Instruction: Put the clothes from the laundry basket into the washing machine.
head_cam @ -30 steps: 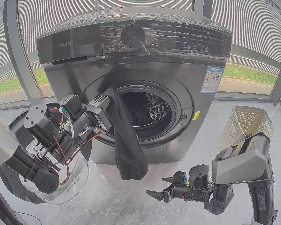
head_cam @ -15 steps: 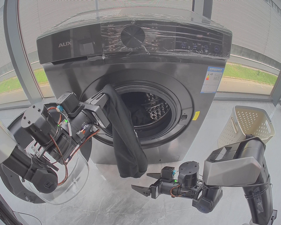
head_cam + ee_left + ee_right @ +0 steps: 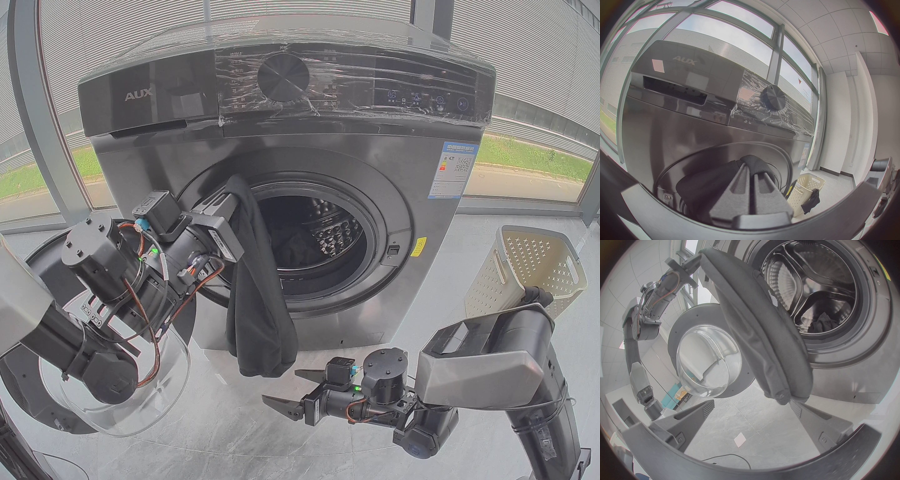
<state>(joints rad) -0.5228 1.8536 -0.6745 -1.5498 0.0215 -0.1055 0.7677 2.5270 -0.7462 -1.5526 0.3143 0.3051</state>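
A long black garment (image 3: 256, 300) hangs from my left gripper (image 3: 230, 199), which is shut on its top fold at the left rim of the washing machine's (image 3: 287, 187) open drum (image 3: 315, 240). The cloth droops down past the drum's lower rim, outside the opening. In the left wrist view the shut fingers (image 3: 753, 190) pinch the black garment (image 3: 706, 184). My right gripper (image 3: 289, 392) stands open low over the floor, just below the garment's hanging end (image 3: 784, 390). Dark clothes (image 3: 822, 323) lie inside the drum. The cream laundry basket (image 3: 525, 269) stands to the right with dark cloth (image 3: 811, 201) over its edge.
The machine's round glass door (image 3: 119, 375) is swung open to the left, behind my left arm. A cable (image 3: 728, 457) and a small white scrap (image 3: 740, 439) lie on the grey tiled floor in front of the machine.
My right gripper has slid left along the floor toward the garment's hanging end. My left gripper has lifted slightly and shifted right, and the garment's hanging end has swung left.
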